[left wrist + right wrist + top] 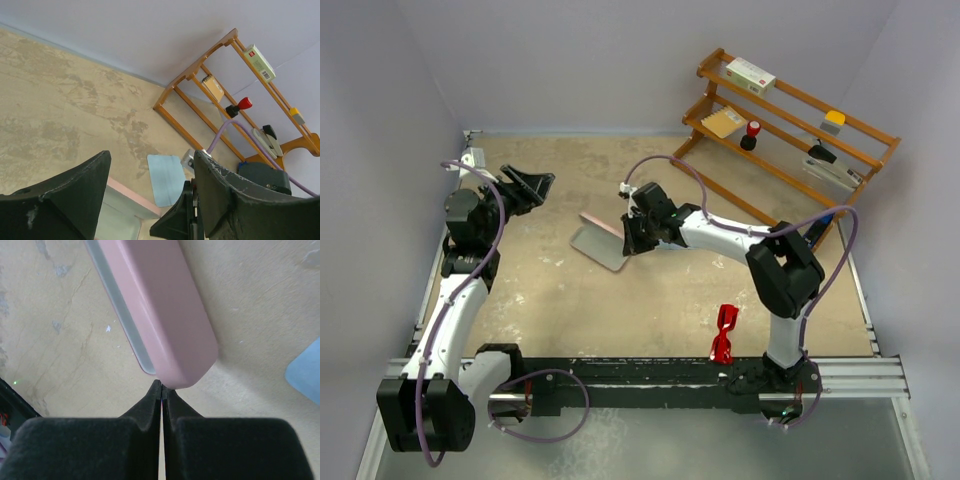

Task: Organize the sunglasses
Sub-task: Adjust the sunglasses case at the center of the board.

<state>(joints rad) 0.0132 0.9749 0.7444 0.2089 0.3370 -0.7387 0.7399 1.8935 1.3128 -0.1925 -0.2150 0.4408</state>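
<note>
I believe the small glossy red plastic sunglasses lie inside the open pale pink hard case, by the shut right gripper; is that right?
Not quite: the top external view shows the sunglasses on the table by the right arm's base, apart from the case. The right gripper is shut by the case.

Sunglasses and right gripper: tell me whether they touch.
Apart. The top view shows the sunglasses by the front rail, well clear of the right gripper, which is at the pink case.
</note>
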